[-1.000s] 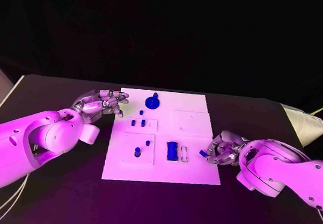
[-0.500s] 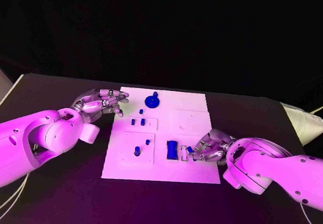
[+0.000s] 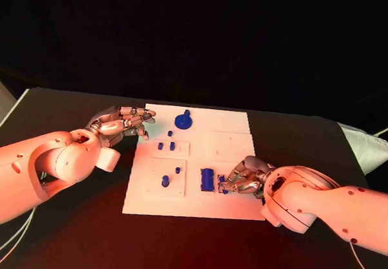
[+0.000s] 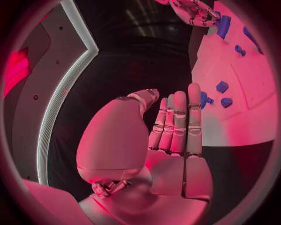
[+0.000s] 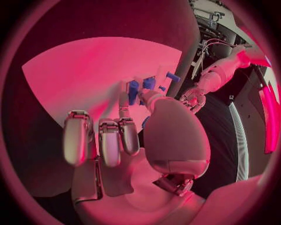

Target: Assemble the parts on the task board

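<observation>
Handling small, stiff parts: light, hard, probably smooth and apt to slip or tip; best pinched at the upper end between fingertips, kept upright over the slot.

Right hand (image 3: 244, 177) low over board (image 3: 241, 130) at its right-centre, fingers curled in around a small blue part (image 3: 221, 179), tip just showing between the fingertips. Pinch itself poorly seen in head view; seemingly held, not merely touched. Just beside it, blue cylinder lying on its side in the board.

Left hand (image 3: 120, 123) at board's left edge, over table (image 3: 66, 105), fingers straight and side by side in left wrist view, holding nothing, not touching the board.

Elsewhere on board: round blue piece (image 3: 184, 121) near far edge, pair of short pegs (image 3: 165, 146) mid-left, one oval part (image 3: 165, 181) nearer.

Judged step: seating the pinched part beside the cylinder. Risk: part tilting or popping from the pinch.
</observation>
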Robot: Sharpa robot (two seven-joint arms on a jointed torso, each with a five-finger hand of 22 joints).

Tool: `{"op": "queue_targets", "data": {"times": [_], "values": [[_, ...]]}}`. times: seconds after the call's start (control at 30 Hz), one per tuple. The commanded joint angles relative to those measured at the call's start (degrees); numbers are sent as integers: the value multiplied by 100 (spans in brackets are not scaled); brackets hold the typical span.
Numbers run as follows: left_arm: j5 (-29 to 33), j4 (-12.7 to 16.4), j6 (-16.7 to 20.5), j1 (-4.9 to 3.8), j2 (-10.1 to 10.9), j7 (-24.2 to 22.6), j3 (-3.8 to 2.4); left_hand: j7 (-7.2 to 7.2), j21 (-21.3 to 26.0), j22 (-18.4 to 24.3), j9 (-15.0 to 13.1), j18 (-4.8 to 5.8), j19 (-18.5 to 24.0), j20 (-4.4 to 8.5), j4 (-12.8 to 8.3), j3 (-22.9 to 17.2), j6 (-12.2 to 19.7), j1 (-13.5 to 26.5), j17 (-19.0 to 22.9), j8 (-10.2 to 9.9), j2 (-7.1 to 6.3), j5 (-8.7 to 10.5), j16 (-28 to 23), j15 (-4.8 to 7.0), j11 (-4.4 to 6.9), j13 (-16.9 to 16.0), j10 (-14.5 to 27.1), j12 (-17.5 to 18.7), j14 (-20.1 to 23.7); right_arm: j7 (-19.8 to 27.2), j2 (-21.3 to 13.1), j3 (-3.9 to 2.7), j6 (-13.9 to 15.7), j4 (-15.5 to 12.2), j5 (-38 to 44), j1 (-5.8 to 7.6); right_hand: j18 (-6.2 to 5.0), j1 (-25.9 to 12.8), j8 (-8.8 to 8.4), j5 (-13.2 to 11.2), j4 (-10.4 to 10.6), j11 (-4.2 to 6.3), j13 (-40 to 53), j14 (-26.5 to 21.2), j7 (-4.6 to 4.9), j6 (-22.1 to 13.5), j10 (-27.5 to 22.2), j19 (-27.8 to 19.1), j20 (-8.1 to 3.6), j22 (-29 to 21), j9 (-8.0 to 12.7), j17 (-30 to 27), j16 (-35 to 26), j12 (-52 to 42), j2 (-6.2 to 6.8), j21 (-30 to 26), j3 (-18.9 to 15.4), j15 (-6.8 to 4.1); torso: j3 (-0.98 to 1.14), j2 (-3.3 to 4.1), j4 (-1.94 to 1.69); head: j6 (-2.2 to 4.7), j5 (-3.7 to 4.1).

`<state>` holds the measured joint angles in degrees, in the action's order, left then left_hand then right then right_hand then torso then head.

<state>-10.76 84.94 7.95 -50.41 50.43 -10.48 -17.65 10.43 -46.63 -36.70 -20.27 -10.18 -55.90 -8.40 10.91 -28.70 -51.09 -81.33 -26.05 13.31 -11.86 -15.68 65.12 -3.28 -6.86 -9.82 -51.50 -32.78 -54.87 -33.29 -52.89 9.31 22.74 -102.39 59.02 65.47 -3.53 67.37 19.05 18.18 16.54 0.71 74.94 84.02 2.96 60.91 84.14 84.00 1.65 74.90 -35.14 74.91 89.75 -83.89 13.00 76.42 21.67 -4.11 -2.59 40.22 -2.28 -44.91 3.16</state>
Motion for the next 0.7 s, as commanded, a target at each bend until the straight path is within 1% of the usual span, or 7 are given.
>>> {"op": "queue_targets", "data": {"times": [0.03,0.17,0.43,0.5,0.57,0.7], "values": [[-20,11,-114,0,-14,-29,-3,5,20,5,-10,-40,-51,0,29,-5,4,-19,9,28,26,-3,-17,25,-9,5,35,-36,16,17,36,0,-23,30,163,-11,84,-72,-31,18,6,18,1234,598,49,-1,377,321,-30,832,7,1509,25,-17,-15,10,-43,-48,2,-1,-1,-1,3],[-20,10,-115,0,-14,-28,-3,6,24,7,-12,-39,-54,0,33,-3,2,-22,10,31,28,-3,-16,25,-10,6,35,-37,18,24,65,-1,-22,71,185,-13,84,-80,-31,13,6,18,1235,598,49,-1,378,322,-30,832,7,1509,25,-20,-14,10,-51,-48,-3,-2,0,-3,-7],[-20,11,-119,0,-9,-21,-3,6,24,7,-12,-39,-54,0,33,-3,2,-22,10,31,28,-3,-16,25,-10,6,35,-37,18,66,104,-1,6,90,197,-15,83,-89,-31,8,6,18,1239,598,49,0,382,321,-30,831,7,1509,25,-29,-12,6,-61,-48,-3,-1,-4,-2,-14],[-20,12,-120,0,-8,-19,-3,6,24,7,-12,-39,-54,0,33,-3,2,-22,10,31,28,-3,-16,25,-10,6,35,-37,18,66,110,-1,16,98,199,-15,81,-116,-34,-16,5,17,1232,598,50,-2,375,319,-30,828,7,1509,25,-11,-5,-3,-94,-47,-9,-4,-3,-1,-12],[-20,13,-120,0,-7,-19,-3,6,24,7,-12,-39,-54,0,33,-3,2,-22,10,31,28,-3,-16,25,-10,6,35,-37,18,65,112,-1,17,107,204,-15,80,-178,-41,-91,8,14,1231,598,54,-4,374,318,-29,827,8,1509,25,-7,-8,-10,-161,-45,-8,-5,-3,2,-13],[-20,15,-118,0,-4,-18,-3,8,27,10,-13,-39,-56,0,39,-1,2,-20,11,32,28,-1,-16,24,-11,6,36,-38,19,62,115,-1,14,123,215,-15,77,-371,-55,-379,17,11,1227,598,53,0,369,316,-25,824,11,1509,25,5,-54,-33,-431,-41,-7,-6,-2,0,-11]]}}
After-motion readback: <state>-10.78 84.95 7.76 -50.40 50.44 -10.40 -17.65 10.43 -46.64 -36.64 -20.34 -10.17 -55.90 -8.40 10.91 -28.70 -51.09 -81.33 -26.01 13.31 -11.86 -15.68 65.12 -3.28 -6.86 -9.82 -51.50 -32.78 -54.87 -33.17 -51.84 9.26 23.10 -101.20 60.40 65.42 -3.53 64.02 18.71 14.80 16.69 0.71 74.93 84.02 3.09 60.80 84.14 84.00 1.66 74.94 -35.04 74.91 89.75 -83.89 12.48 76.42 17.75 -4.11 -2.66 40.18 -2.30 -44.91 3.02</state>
